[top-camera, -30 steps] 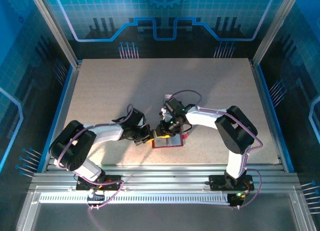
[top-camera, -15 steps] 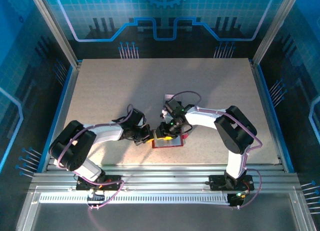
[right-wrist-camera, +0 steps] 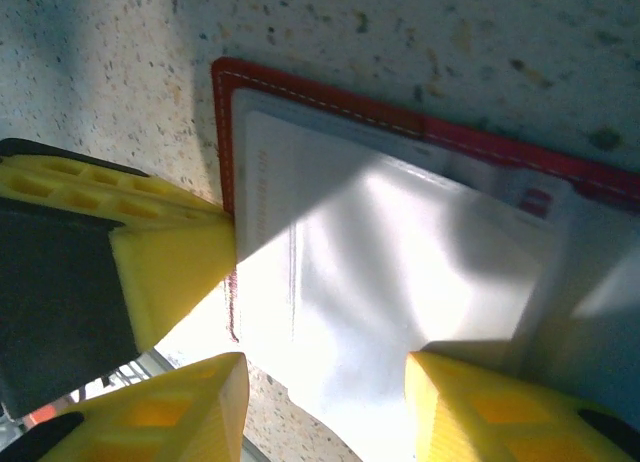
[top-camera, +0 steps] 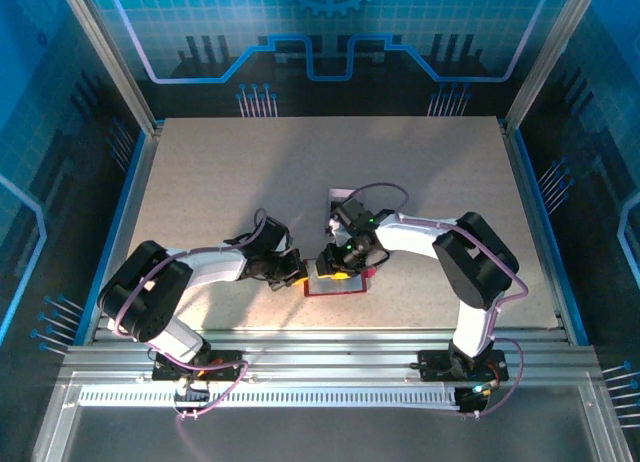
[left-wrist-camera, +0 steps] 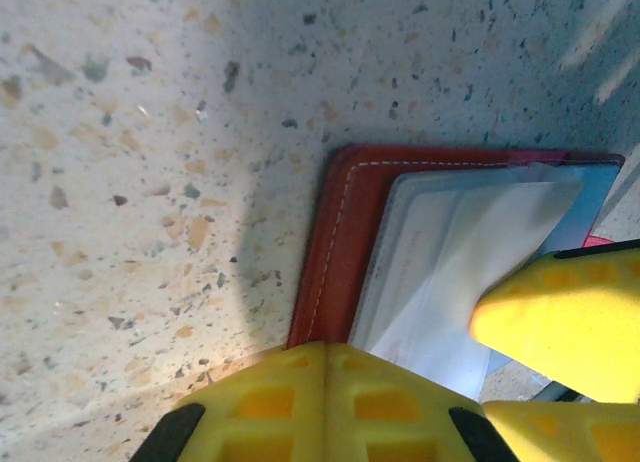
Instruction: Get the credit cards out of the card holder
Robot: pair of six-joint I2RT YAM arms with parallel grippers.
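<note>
I saw the card holder (top-camera: 336, 285) lying open on the desk, near the middle of the near edge, with the credit cards (left-wrist-camera: 450, 272) pale side up in its pocket. The left gripper (top-camera: 298, 272) was closed, tip pressed on the holder's left edge. The right gripper (right-wrist-camera: 330, 412) hung just over the cards, fingers apart either side of the pale top card.

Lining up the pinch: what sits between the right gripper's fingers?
Right wrist view: a pale card in the open card holder spans the gap between the fingers of the right gripper.
</note>
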